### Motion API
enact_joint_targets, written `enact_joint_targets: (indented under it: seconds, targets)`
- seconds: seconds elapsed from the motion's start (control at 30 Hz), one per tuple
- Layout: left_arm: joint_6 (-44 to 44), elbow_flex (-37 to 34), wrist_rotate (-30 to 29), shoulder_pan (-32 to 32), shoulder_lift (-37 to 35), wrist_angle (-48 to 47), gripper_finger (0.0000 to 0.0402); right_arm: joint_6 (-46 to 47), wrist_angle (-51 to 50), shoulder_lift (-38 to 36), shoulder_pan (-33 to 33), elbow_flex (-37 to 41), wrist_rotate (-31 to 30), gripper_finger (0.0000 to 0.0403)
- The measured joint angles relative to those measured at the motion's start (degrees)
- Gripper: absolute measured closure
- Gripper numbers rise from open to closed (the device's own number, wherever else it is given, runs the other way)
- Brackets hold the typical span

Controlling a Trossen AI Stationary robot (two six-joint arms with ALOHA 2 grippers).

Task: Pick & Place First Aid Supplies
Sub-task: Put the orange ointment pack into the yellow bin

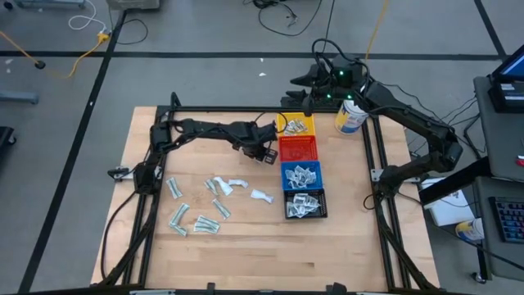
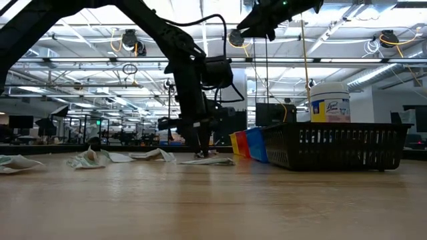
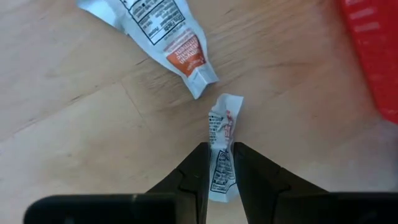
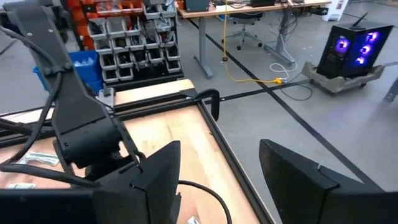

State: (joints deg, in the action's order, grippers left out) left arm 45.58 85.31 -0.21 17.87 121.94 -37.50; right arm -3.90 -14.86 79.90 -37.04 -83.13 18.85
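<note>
I am pinching a small white sachet point(image 3: 221, 149) with my left tool point(image 3: 217, 171), its fingers closed on it, low over the counter point(image 1: 246, 238) just beside the red bin point(image 1: 298, 148). My right tool point(image 4: 217, 180) is hovering spread above the yellow bin point(image 1: 296, 125).

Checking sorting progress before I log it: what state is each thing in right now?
Left gripper: shut on a sachet, by the red bin.
Right gripper: open, empty, raised behind the table.
Red bin: empty.
Yellow bin, blue bin, black bin: hold packets.
Jar: upright.
</note>
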Motion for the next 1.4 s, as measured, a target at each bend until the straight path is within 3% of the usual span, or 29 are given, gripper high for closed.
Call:
enact_joint_targets:
  seconds: [0.13, 0.3, 0.43, 0.6, 0.7, 0.93, 1.07, 1.17, 1.4]
  targets:
    - [-0.39, -0.04, -0.28, -0.07, 0.10, -0.79, 0.0331, 0.00, 0.00, -0.41, 0.02, 0.00, 0.68, 0.0190]
    - [-5.28, -0.38, 1.23, 0.67, -2.01, -4.34, 0.0392, -0.70, -0.13, -1.21, 0.02, 0.00, 0.66, 0.0190]
    - [-13.12, -0.60, 2.17, 1.43, -5.83, -7.41, 0.0398, -0.29, -0.42, -1.75, 0.02, 0.00, 0.69, 0.0190]
    - [-26.69, -1.76, 3.93, 2.60, -11.30, -4.50, 0.0399, 4.81, -1.94, -1.60, 0.00, 0.00, 0.78, 0.0190]
    - [-31.02, -6.13, 7.96, 3.85, -16.34, 4.20, 0.0400, 6.33, -1.62, -1.64, 0.00, 0.51, 0.56, 0.0190]
    - [-36.00, -26.39, 21.55, 8.91, -28.36, 37.21, 0.0401, 12.63, 2.60, -1.63, 0.02, 3.18, 0.88, 0.0190]
    - [-38.86, -33.81, 26.29, 10.11, -32.89, 51.61, 0.0401, 13.81, 7.59, -1.62, 0.97, 6.83, 3.25, 0.0190]
    - [-41.86, -35.14, 28.58, 10.12, -34.46, 60.03, 0.0401, 13.70, 13.00, -1.62, 2.95, 10.03, 3.89, 0.0190]
    - [-41.13, -35.18, 30.36, 10.21, -35.52, 68.63, 0.0401, 13.55, 25.07, 0.01, 7.67, 15.39, 3.98, 0.0190]
